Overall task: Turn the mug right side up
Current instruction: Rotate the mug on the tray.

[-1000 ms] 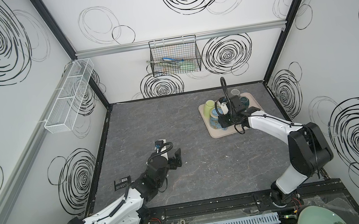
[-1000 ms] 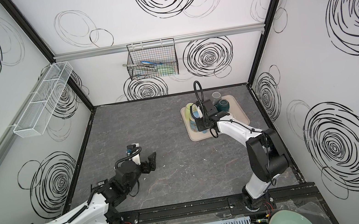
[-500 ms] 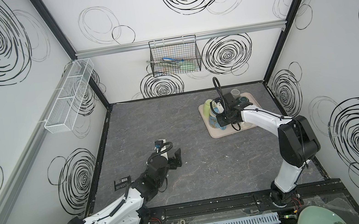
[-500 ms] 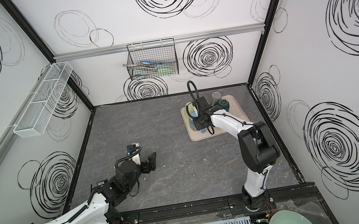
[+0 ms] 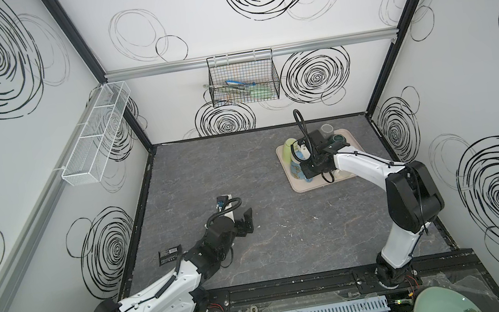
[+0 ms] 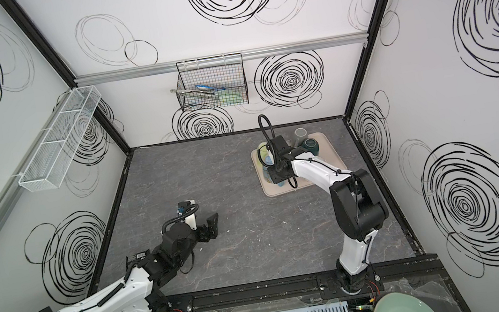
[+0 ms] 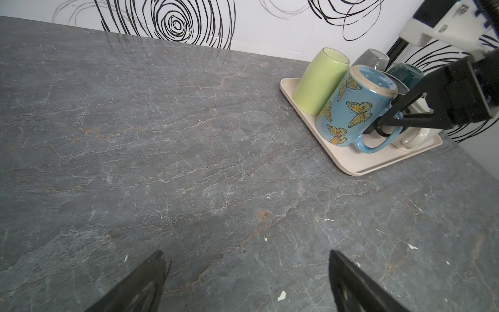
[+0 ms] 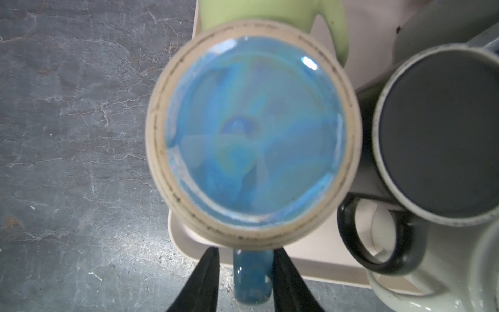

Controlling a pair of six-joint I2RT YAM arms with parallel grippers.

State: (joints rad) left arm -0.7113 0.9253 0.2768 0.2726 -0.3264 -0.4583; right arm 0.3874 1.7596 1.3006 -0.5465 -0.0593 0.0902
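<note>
**Right wrist view: pincer straddles the butterfly mug's handle**

Looking straight down on the blue butterfly mug point(image 8: 251, 135), and it's bottom-up, unglazed foot ring facing the lens, mouth down on the beige tray point(image 8: 318, 243). It stands at the tray's left edge, toward the front corner. Its handle point(image 8: 252, 275) sticks out past the tray lip, over the grey stone table point(image 7: 162, 135).

The right gripper point(image 8: 245, 251) is right there, one black finger on each side of that handle. It's only partly spread. A sliver of tabletop shows between one finger and the handle. The other finger sits hard by it, and I can't tell if it's touching. No squeeze to be seen.

Neighbours now: a green mug point(image 7: 321, 81) just behind, also upside down. A dark mug point(image 8: 442, 135) with a black loop handle stands just beside the blue one. Grey point(image 7: 374, 58) and teal point(image 7: 405, 75) mugs sit at the back of the tray, with a white mug point(image 7: 413, 135) tucked under the right arm.

In both top views the tray lies toward the table's back right. Well apart, near the front left, the left gripper point(image 7: 245, 252) hangs over bare table, fingers spread wide, gripping nothing.
</note>
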